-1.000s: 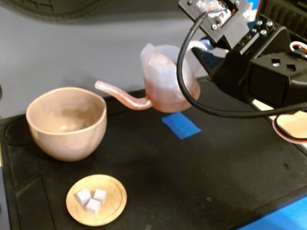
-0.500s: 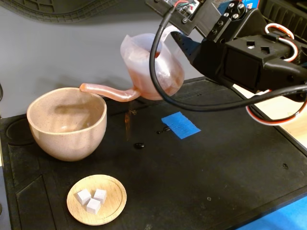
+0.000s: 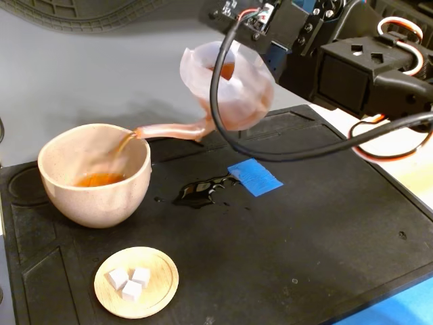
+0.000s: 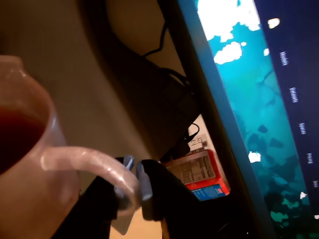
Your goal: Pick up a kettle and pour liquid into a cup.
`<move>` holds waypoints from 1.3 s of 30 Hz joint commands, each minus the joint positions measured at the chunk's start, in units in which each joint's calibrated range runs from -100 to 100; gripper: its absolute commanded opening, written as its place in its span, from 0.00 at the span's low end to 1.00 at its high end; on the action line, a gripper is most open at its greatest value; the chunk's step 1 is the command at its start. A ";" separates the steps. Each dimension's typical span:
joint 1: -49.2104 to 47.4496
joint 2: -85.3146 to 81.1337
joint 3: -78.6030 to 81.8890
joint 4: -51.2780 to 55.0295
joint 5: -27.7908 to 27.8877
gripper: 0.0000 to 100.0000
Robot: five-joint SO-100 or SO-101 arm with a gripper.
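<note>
Fixed view: translucent pinkish-white plastic kettle [image 3: 226,84] lifted and tipped, thin curved spout over the rim of the rounded beige speckled ceramic cup [image 3: 95,175], reddish-brown liquid [image 3: 98,179] streaming in and pooling inside. Dark puddle [image 3: 197,192] on the black mat [image 3: 304,230], just beside a blue tape patch [image 3: 254,177]. Wrist view: gripper [image 4: 130,186] jaws seemingly pinching the kettle's loop handle, though dim there.

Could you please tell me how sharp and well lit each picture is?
Fixed view: even light, mostly sharp, with glare on the spill and soft blur on the kettle. Wrist view: dim and tilted, the bright screen blown out at top, the kettle's handle close and soft.
</note>
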 commanded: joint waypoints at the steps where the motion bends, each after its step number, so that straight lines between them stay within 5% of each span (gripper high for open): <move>1: 0.36 -0.93 -5.10 -0.31 0.73 0.01; 22: 0.36 -0.93 -5.10 -0.22 -0.06 0.01; 27: 2.49 -0.93 -4.10 -0.22 -11.87 0.01; 39: 6.75 -0.85 11.78 -1.09 -14.60 0.01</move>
